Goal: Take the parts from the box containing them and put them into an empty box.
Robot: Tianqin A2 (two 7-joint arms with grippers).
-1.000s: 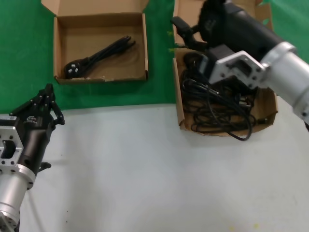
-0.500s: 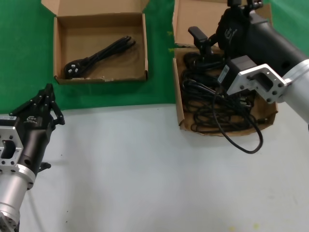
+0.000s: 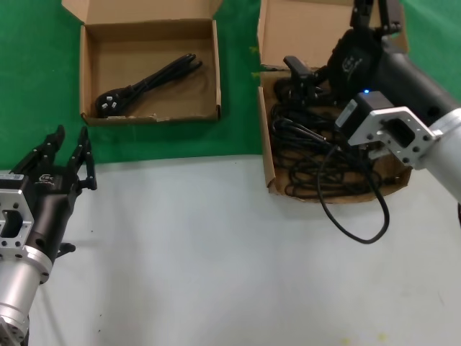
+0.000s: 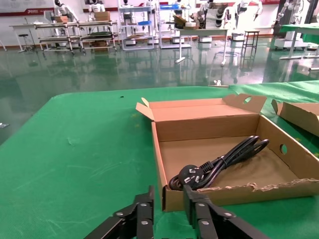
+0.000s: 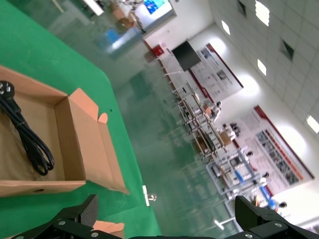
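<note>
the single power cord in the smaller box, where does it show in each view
Head view: the power cord lies diagonally in the smaller box, upper left.
Left wrist view: it lies in that box, centre right, beyond the left end effector.
Right wrist view: it is at the left edge.
Shared landmark: the smaller box's lid flap.

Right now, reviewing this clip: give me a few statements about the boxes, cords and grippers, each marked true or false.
1. The small box holds one cord. True.
2. The left gripper is inside the small box. False: it hangs over the table edge, short of the box, jaws open.
3. The big box is empty. False: it holds a tangle of cords.
4. A loop of cord hangs out over the big box's front onto the table. True.
5. The right gripper is over the big box, jaws open. True.
</note>
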